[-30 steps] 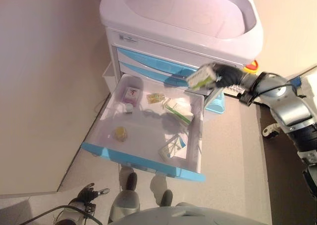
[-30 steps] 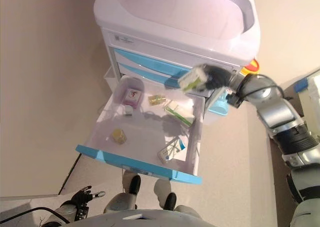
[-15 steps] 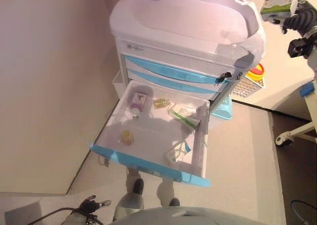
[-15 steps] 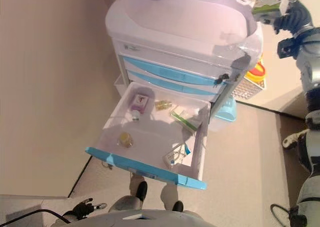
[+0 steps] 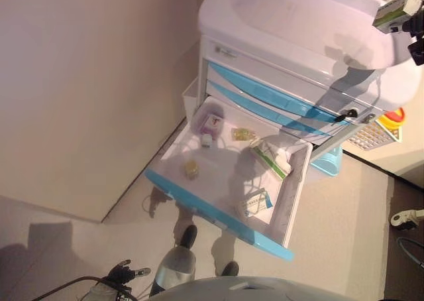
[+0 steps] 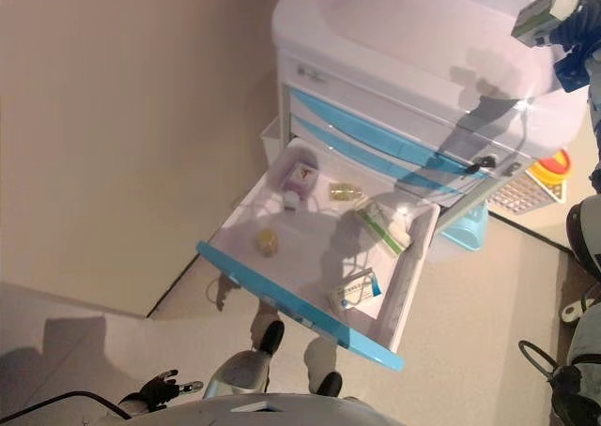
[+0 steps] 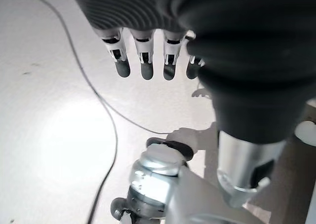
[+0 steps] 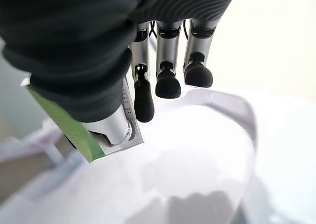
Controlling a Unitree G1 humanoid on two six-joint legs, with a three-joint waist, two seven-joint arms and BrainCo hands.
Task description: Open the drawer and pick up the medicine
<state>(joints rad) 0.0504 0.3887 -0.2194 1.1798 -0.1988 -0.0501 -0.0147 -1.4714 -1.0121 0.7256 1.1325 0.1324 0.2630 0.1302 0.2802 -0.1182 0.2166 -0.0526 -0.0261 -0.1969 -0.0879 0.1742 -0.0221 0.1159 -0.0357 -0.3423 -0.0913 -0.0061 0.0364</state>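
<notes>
The medicine cart's lowest drawer [image 5: 218, 215] stands pulled out, with a blue front. Inside lie a pink box [image 5: 212, 122], a small vial [image 5: 207, 140], a yellow item [image 5: 191, 169], amber ampoules [image 5: 244, 134], a green-and-white box [image 5: 268, 160] and a blue-and-white packet [image 5: 255, 201]. My right hand [image 6: 577, 34] is raised over the right rim of the cart's white top [image 5: 291, 22]. It is shut on a green-and-white medicine box [image 5: 396, 10], pinched between thumb and fingers [image 8: 168, 61] in the right wrist view. My left hand [image 5: 129, 272] hangs low near the floor with relaxed fingers [image 7: 143, 61].
A beige wall [image 5: 79, 82] runs close along the cart's left side. To the right of the cart sit a yellow-and-red container [image 5: 392, 117], a white mesh basket [image 5: 371, 135] and a light blue bin [image 5: 328, 162]. A caster wheel [image 5: 404, 216] shows at the right edge.
My right hand has lifted the medicine box from just above the open drawer up to the cart top's right rim. The whole view has swung, so the camera moved.
</notes>
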